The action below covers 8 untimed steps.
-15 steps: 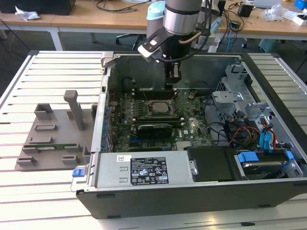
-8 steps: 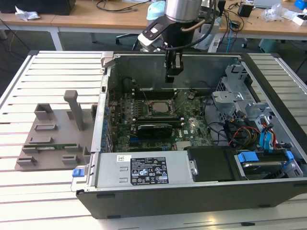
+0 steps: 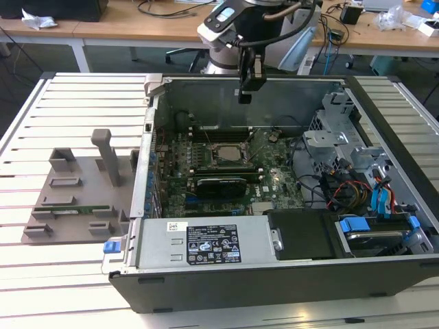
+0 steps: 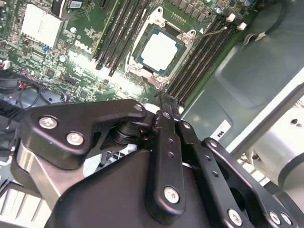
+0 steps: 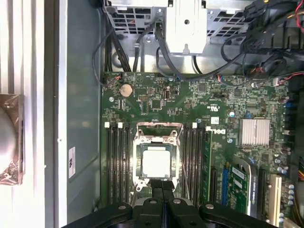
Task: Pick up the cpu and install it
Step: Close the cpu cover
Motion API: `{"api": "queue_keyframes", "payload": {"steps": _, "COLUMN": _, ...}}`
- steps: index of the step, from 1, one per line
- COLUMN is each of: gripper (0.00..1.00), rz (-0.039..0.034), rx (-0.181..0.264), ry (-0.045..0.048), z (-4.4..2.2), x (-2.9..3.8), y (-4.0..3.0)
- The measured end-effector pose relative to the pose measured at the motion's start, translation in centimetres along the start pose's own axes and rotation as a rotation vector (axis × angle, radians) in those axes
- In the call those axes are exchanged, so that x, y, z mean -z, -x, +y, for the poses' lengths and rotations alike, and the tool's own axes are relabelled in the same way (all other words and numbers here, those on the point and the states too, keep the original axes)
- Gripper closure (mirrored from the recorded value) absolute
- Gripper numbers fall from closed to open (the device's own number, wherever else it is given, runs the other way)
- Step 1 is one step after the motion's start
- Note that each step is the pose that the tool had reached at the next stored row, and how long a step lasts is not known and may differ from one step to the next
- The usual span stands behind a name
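Gripper (image 3: 245,96) state: in both wrist views you see the two fingers (image 5: 157,190) pressed together with nothing between them. In the exterior view the gripper hangs over the far wall of the open case (image 3: 274,288), well above the board (image 3: 206,161). The arm (image 3: 264,20) that carries it is cut off by the picture's edge.

Locate the cpu (image 5: 156,164). It lies flat in the socket (image 5: 156,130) at the middle of the board, silvery top up, between two banks of memory slots (image 5: 116,156). In the first wrist view the closed fingertips overlap one edge of the socket, so you cannot tell how that edge sits. You also cannot tell whether the socket's retaining frame is latched. In the second wrist view the gripper's black linkage hides much of the board, while the cpu (image 4: 160,50) is in plain sight beyond the fingertips. In the exterior view the cpu (image 3: 230,154) is too small for you to judge its seating.

The case rests on a white slatted table (image 3: 68,288). At the exterior view's left a grey fixture (image 3: 75,199) lies on the slats beside the case. Inside the near wall sits a labelled power supply (image 3: 199,243). Beyond the table stand wooden desks (image 3: 123,31) strewn with cables.
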State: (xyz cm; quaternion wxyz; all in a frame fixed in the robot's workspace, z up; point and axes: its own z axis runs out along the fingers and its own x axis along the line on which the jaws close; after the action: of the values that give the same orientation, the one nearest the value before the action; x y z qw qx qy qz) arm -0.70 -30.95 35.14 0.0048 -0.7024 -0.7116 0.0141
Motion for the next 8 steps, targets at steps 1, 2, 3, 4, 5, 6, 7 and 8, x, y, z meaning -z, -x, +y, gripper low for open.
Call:
{"api": "queue_keyframes", "payload": {"steps": 1, "gripper": 0.89, "rz": 0.0000, "rx": 0.000, "ry": 0.0000, "z": -0.01, "x": 0.24, "y": 0.00}}
{"api": "queue_keyframes", "payload": {"steps": 2, "gripper": 0.89, "rz": 0.0000, "rx": 0.000, "ry": 0.0000, "z": -0.02, "x": 0.66, "y": 0.01}}
{"api": "queue_keyframes", "payload": {"steps": 3, "gripper": 0.89, "rz": 0.0000, "rx": 0.000, "ry": 0.0000, "z": -0.02, "x": 0.85, "y": 0.01}}
{"api": "queue_keyframes", "payload": {"steps": 4, "gripper": 0.89, "rz": 0.0000, "rx": 0.000, "ry": 0.0000, "z": -0.03, "x": 1.04, "y": 0.01}}
{"api": "queue_keyframes", "payload": {"steps": 5, "gripper": 0.89, "rz": -0.0001, "rx": 0.000, "ry": 0.0000, "z": -0.04, "x": 1.37, "y": 0.02}}
{"api": "queue_keyframes", "payload": {"steps": 6, "gripper": 0.89, "rz": 0.0000, "rx": 0.000, "ry": 0.0000, "z": -0.04, "x": 1.52, "y": 0.02}}
{"api": "queue_keyframes", "payload": {"steps": 7, "gripper": 0.89, "rz": 0.0000, "rx": 0.000, "ry": 0.0000, "z": -0.04, "x": 1.67, "y": 0.02}}
{"api": "queue_keyframes", "payload": {"steps": 8, "gripper": 0.89, "rz": 0.0000, "rx": 0.000, "ry": 0.0000, "z": -0.05, "x": 1.90, "y": 0.02}}
